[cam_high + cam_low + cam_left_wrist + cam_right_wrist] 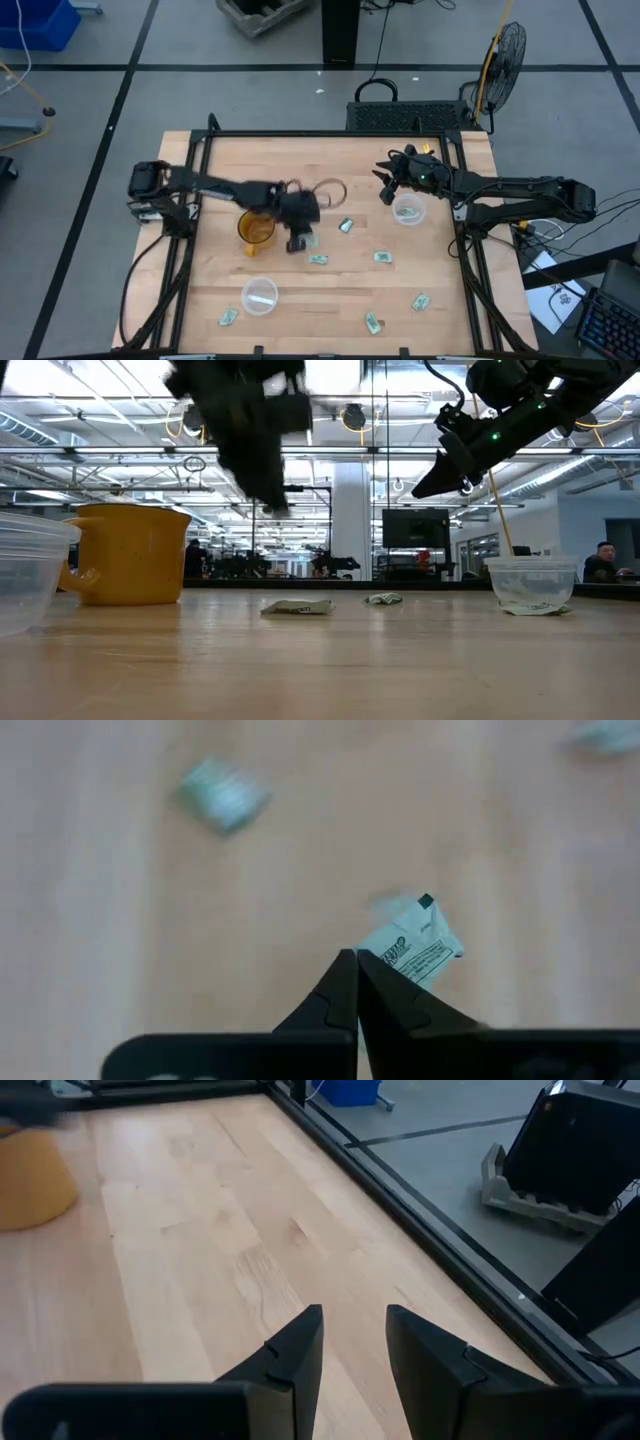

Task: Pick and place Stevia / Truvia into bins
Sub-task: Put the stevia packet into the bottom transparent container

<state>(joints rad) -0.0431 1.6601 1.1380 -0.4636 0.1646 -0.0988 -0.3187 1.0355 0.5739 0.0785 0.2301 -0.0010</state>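
Pinching packet (415,948) between shut jaws

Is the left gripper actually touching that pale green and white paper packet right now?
Touching. The left wrist view shows the left gripper closed, with the pale green and white paper packet sticking out from between its fingertips.
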